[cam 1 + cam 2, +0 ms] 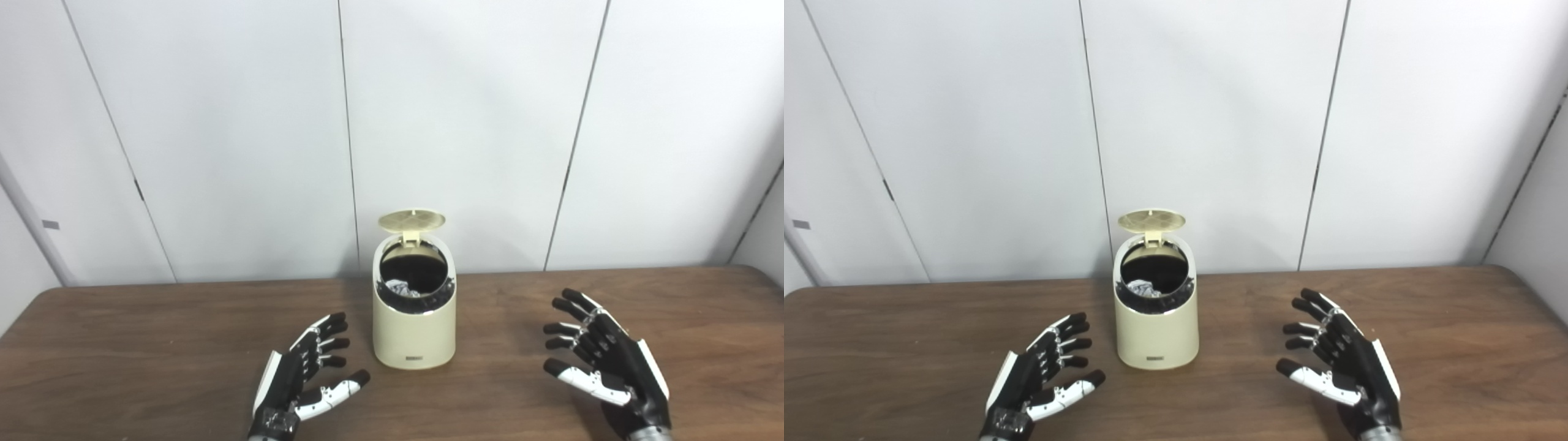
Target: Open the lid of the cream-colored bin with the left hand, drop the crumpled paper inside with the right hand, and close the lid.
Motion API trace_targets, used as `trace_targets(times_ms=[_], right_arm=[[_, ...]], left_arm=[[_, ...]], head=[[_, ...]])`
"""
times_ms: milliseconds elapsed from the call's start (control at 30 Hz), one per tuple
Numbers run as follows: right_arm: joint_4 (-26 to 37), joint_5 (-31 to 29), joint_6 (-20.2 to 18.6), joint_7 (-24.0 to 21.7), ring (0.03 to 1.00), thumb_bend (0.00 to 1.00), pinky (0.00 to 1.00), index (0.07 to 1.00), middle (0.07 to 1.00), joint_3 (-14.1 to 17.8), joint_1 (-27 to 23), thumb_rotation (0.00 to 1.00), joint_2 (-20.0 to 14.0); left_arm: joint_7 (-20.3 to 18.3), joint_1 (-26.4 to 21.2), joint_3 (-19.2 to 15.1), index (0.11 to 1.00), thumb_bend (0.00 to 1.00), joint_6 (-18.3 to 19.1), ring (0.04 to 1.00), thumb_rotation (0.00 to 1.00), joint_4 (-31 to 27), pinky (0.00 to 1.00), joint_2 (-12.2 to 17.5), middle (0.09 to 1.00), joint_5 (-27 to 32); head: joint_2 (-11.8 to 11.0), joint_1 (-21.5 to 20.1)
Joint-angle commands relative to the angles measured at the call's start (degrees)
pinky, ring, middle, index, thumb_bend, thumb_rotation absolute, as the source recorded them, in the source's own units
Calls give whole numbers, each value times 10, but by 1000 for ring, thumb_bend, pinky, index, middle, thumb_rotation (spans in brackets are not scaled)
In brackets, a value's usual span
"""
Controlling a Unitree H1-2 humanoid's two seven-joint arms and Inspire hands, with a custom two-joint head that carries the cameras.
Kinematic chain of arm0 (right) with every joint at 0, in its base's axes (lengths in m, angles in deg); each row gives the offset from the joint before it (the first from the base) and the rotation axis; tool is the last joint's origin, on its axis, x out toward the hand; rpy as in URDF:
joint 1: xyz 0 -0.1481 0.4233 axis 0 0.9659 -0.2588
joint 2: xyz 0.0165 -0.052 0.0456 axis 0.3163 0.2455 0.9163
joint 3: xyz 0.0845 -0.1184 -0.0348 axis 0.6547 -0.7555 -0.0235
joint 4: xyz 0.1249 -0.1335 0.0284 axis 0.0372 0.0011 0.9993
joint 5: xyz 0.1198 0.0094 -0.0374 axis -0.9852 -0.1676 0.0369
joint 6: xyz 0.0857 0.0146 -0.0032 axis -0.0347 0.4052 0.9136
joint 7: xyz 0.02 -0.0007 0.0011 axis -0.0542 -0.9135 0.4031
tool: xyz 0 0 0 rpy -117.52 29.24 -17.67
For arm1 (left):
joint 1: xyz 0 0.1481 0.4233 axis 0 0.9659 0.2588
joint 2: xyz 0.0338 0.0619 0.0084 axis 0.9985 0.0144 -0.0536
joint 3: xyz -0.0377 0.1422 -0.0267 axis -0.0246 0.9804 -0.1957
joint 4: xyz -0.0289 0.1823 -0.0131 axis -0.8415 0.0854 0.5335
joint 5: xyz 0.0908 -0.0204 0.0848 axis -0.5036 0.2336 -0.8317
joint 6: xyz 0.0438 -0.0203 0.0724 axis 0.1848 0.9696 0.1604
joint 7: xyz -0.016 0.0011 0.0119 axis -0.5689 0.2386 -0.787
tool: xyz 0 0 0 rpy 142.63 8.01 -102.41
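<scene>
A cream-colored bin (414, 334) stands on the brown table (153, 343), near its far edge at the middle. Its round lid (411, 221) is tipped up and open at the back. Crumpled paper (399, 288) lies inside, against the left of the dark liner. My left hand (306, 373) is open and empty, low over the table just left of the bin, apart from it. My right hand (597, 361) is open and empty, to the right of the bin and well apart from it.
White wall panels (465, 122) stand right behind the table. The table's right back corner (759, 272) is rounded. Bare wood lies between each hand and the bin.
</scene>
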Motion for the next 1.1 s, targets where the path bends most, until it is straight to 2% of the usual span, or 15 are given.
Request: trace_targets(times_ms=[0,100,200,367,500,600,733,833,1067], right_arm=[[14,-12,26,-5,625,773,531,798,785,-1,-8,0,-6],[15,-7,29,-4,627,755,538,796,787,-5,-7,0,-7],[17,-4,31,-3,631,759,538,789,789,-8,-6,0,-8],[18,12,37,3,640,758,567,789,786,-14,-3,0,-9],[23,26,37,12,632,759,543,787,776,-17,-1,0,-6],[24,44,47,25,621,764,580,773,768,-19,-1,0,-4],[19,37,54,26,618,774,573,770,771,-19,-4,0,-2],[17,29,54,21,614,760,549,771,778,-20,-5,0,-3],[30,38,53,22,584,748,589,762,746,-30,-3,0,-4]], left_arm=[[9,-12,-3,882,692,-27,779,123,-27,664,-1,846,0],[12,-18,-7,883,684,-22,780,101,-40,629,0,850,0],[20,-31,-11,879,699,-14,766,134,-52,609,5,842,-14],[18,-79,-16,871,751,0,773,171,-68,620,31,843,-32],[15,-118,-19,862,783,25,787,193,-79,615,48,857,-35],[11,-146,-18,845,839,48,782,176,-88,611,58,844,-38],[1,-175,-12,857,855,68,804,135,-92,604,68,853,-40],[-8,-193,-11,870,887,89,830,148,-95,617,72,869,-41],[-19,-228,-3,897,947,115,883,162,-89,706,73,893,-45]], head=[[0,1],[-1,1],[-5,2],[-9,-2],[-11,-4],[-11,-4],[-12,-3],[-14,-4],[-16,-4]])
